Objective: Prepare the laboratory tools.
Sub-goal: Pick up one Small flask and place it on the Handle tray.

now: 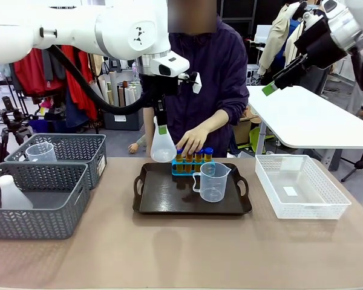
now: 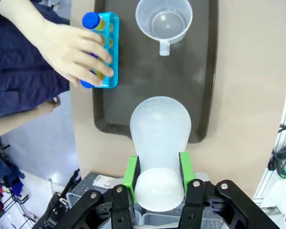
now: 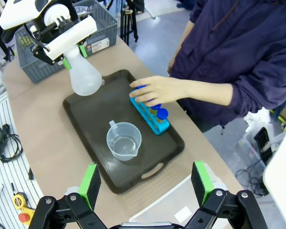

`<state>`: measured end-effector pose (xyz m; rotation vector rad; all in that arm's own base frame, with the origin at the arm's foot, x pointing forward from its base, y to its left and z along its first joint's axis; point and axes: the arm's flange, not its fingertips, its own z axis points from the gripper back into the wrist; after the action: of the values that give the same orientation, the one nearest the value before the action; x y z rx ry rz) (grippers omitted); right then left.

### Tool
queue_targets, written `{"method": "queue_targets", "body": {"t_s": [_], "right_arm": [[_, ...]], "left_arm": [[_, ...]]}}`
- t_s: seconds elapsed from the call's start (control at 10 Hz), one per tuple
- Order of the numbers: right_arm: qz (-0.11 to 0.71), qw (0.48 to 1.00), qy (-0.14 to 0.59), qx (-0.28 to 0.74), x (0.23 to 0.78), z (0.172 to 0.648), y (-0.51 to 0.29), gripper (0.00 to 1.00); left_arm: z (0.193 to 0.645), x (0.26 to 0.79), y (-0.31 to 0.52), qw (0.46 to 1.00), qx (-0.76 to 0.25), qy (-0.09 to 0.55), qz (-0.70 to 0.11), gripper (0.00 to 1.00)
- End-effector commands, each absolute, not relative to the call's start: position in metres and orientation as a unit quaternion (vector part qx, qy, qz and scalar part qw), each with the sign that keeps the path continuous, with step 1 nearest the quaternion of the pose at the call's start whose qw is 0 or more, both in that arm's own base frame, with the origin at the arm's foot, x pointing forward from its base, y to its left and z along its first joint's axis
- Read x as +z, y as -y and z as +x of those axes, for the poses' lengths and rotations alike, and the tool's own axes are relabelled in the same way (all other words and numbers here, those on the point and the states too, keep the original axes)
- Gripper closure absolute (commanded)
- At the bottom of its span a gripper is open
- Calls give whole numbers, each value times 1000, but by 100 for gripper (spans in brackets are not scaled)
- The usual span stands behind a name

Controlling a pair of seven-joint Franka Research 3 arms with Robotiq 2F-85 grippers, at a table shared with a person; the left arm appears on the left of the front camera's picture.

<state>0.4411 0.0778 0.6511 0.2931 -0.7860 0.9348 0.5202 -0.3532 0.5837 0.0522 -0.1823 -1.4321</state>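
Jaws of the left gripper (image 2: 158, 177) pinch the translucent conical flask (image 2: 159, 143) neck; right gripper (image 3: 146, 183) jaws gape empty.

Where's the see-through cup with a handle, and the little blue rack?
clear handled measuring beaker (image 1: 212, 182), front view, on its clear side wall.
small blue four-hole rack (image 2: 113, 50), left wrist view, on its bare top edge.

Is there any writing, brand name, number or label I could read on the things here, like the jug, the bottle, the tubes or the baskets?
None can be read.
Measuring jug: faint marks on its side, too small to read.
White label on the grey basket: print blurred, unreadable.
White label in the white mesh basket: nothing legible on it.
Round mark on the robot's left arm joint: a small symbol, too blurred to make out.
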Motion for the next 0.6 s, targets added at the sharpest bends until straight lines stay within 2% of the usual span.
{"method": "queue_targets", "body": {"t_s": [0.0,0.5], "right_arm": [[135,808,368,440,653,440,-77,0],[135,808,368,440,653,440,-77,0]], "left_arm": [[510,580,344,754,-650,92,22,100],[520,584,353,750,-655,83,24,100]]}}
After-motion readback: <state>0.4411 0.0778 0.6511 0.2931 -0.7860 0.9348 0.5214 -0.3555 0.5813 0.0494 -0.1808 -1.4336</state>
